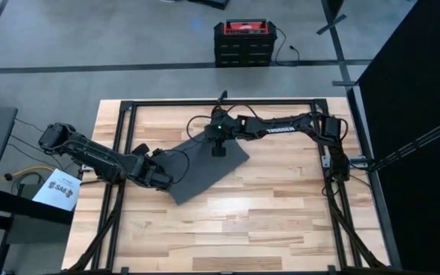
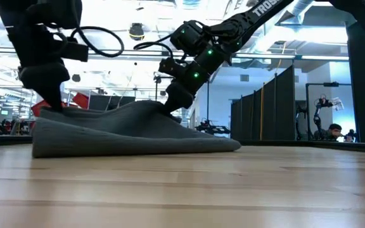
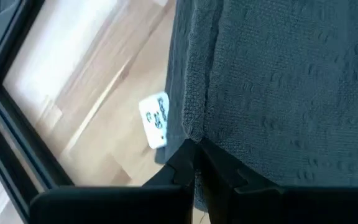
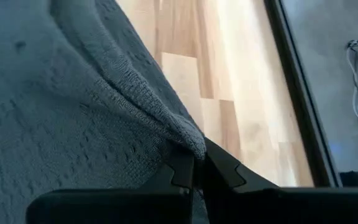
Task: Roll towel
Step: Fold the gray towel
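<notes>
The dark grey towel (image 1: 205, 169) lies slanted on the wooden table, left of centre. Most of it rests flat, and its near right end (image 2: 224, 146) is on the wood. A small white tag (image 3: 156, 120) sticks out from its edge. My left gripper (image 1: 161, 177) is shut on the towel's left corner. My right gripper (image 1: 218, 147) is shut on its far edge. In the low view the cloth rises toward both grippers (image 2: 51, 104) (image 2: 175, 104). My left gripper pinches the towel's hemmed corner (image 3: 194, 138) between its two fingers, close to the white tag. It comes from the table's left, slanting down. The corner is raised a little off the wood and the cloth beyond it slopes down to the table. My right gripper pinches a raised fold of the towel's far hem (image 4: 191, 144) between its two fingers. It comes from the far right, slanting down. The cloth peaks at the fingers (image 2: 170, 109) and falls away slack to the table on both sides.
A black metal frame (image 1: 121, 107) runs round the table's edges. Bare wood (image 1: 281, 206) lies to the right of and nearer than the towel. A red and black case (image 1: 243, 42) stands on the floor beyond the far edge.
</notes>
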### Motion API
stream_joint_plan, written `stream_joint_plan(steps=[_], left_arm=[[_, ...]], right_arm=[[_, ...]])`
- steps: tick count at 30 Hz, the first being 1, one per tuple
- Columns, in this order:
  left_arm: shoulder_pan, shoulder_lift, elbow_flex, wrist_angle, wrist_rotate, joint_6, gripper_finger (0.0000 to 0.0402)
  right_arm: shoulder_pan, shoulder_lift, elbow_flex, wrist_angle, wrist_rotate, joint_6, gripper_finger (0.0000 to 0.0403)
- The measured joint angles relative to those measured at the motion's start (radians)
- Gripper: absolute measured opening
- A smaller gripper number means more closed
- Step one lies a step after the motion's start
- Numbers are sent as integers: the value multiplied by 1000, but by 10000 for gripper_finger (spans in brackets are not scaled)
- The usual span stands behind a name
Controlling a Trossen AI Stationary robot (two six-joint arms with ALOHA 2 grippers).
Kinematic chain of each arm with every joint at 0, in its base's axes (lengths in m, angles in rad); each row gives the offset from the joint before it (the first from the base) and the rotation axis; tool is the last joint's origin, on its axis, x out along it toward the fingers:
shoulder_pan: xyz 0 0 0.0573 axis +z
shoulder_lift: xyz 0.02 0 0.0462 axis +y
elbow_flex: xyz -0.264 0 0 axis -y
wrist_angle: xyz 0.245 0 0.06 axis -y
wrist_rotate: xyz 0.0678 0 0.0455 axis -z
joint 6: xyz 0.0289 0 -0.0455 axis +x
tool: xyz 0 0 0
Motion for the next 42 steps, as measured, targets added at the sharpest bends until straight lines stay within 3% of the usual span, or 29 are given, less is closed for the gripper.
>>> stream_joint_plan(steps=[8,23,29,37,42], left_arm=[[59,0,-57,44,-21,25,3],[62,0,-101,159,-21,56,3],[74,0,-101,147,-79,31,13],[110,0,-101,132,-79,18,73],[122,0,-101,93,-77,-5,106]], right_arm=[[-9,0,1,6,0,0,4],[-22,-1,1,-58,-1,-41,9],[-23,-2,1,-6,-1,-37,65],[-22,-2,1,-10,0,-35,134],[-23,-15,1,-40,107,-54,181]])
